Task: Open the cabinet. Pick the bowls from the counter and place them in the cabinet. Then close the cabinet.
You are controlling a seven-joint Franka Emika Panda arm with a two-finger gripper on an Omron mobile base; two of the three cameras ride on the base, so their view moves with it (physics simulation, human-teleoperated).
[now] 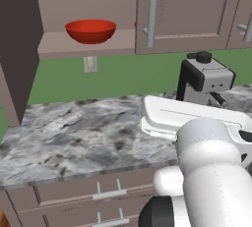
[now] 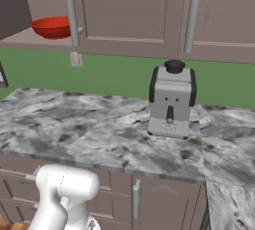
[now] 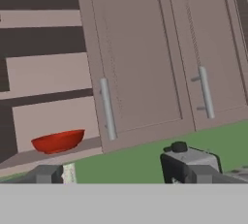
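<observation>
Open left cabinet [image 1: 88, 49] bay beside red bowl [image 1: 90, 30]; coffee machine [image 2: 172, 100] crowding right counter [image 2: 74, 129].

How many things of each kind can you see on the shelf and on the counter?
Red bowls: 1, the red bowl on the cabinet's bottom shelf; a red sliver beside the closed door may be a second, too hidden to tell
Coffee machines: 1, the coffee machine on the counter
Total: 2

A red bowl [image 1: 90, 30] sits on the open cabinet [image 1: 88, 44] floor; a coffee machine [image 2: 172, 100] stands on the counter [image 2: 89, 129].
</observation>
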